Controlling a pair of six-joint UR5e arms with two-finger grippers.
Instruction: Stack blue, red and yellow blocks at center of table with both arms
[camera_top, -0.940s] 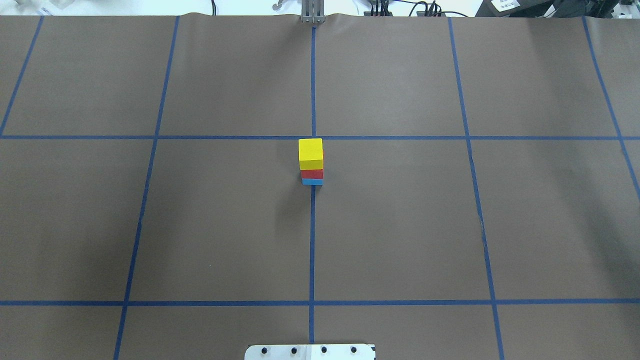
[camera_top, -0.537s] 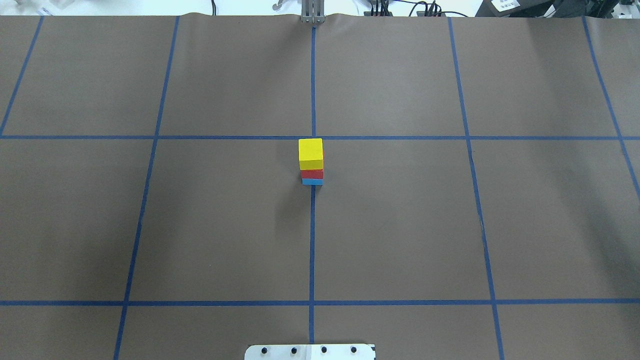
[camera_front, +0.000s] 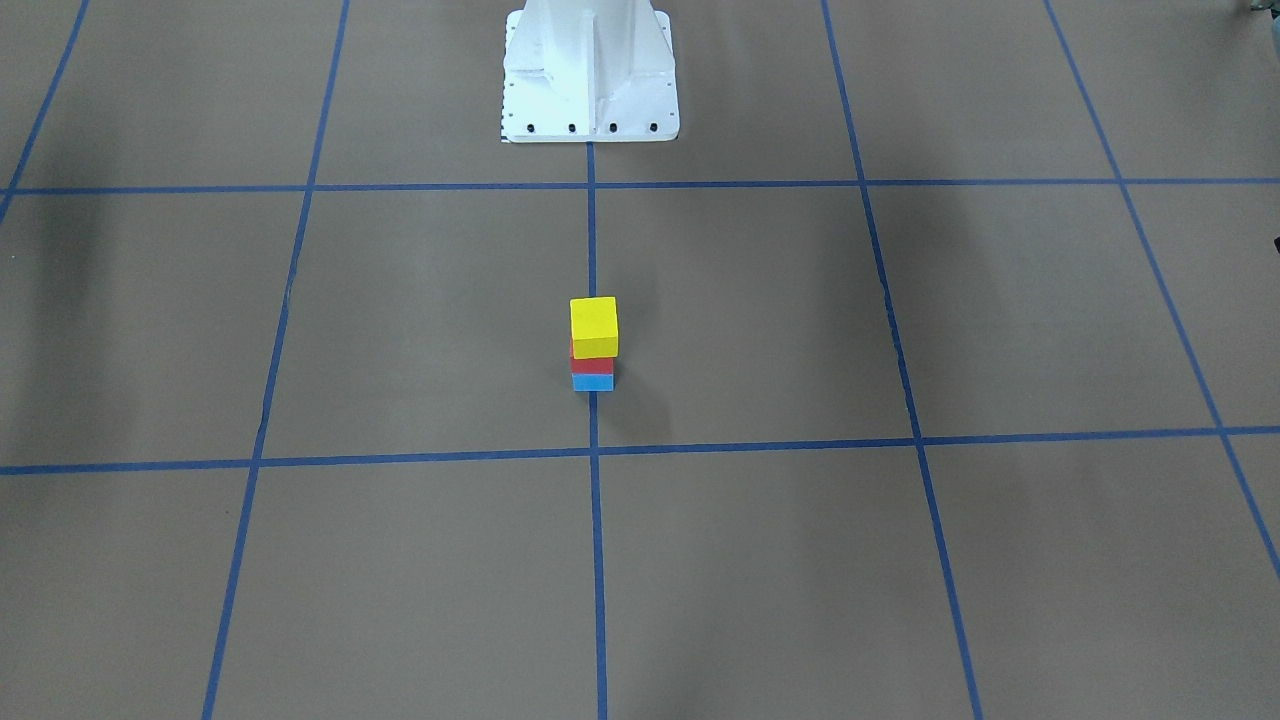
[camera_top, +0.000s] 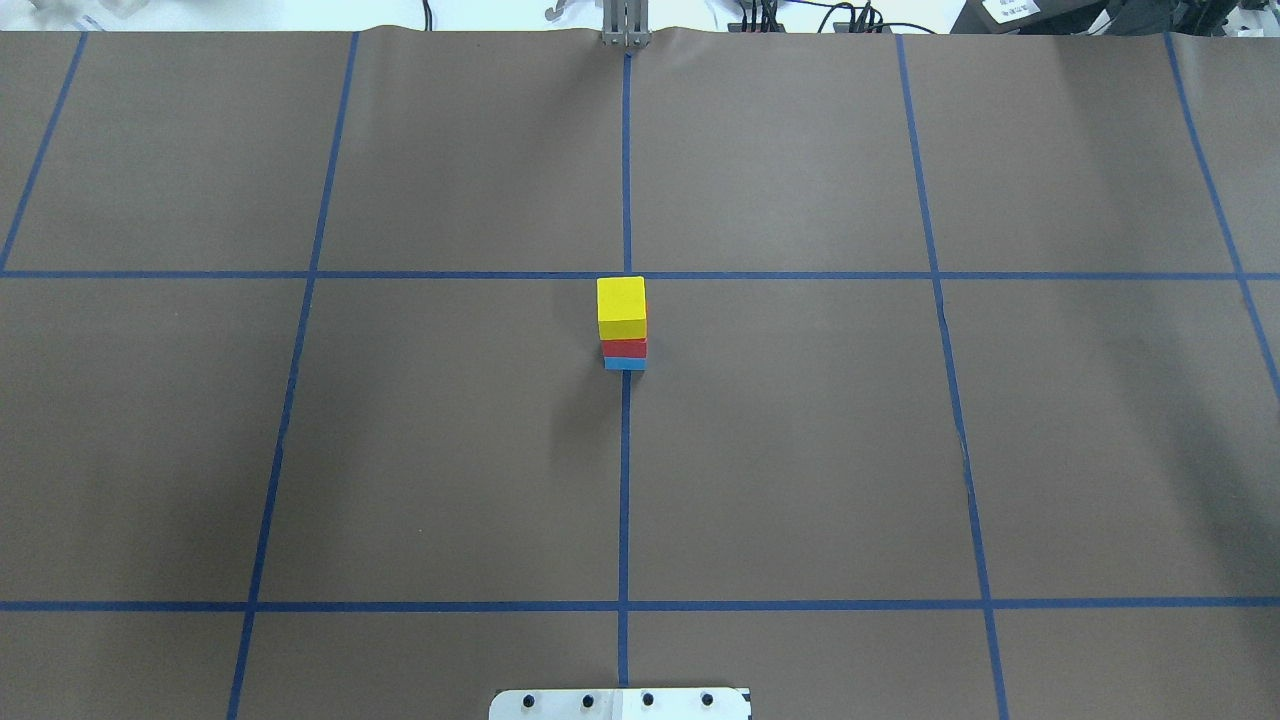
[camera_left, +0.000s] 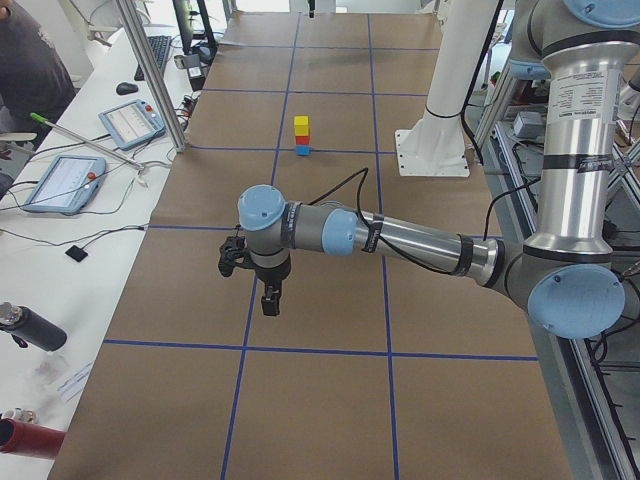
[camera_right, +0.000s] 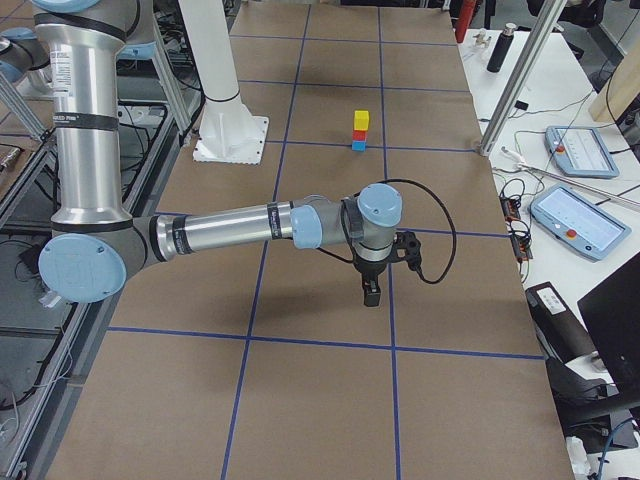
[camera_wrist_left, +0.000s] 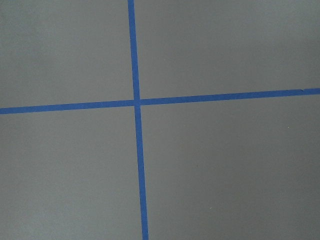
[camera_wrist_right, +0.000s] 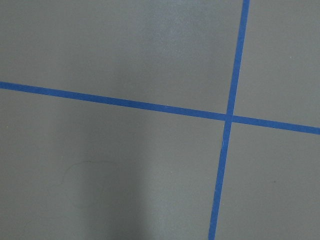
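Left end effector (camera_left: 270, 300), out at 9 o'clock of the stack over bare table (camera_top: 800, 450): grip state cannot be told. Yellow block (camera_top: 621, 305) on red block (camera_top: 625, 348) on blue block (camera_top: 625, 364) stands at centre (stacking judged complete). Right end effector (camera_right: 371, 292), at 3 o'clock, open; route any parking move away from the stack.

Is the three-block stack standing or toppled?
Standing: the yellow block sits on the red block, which sits on the blue block; the side views show it upright too.
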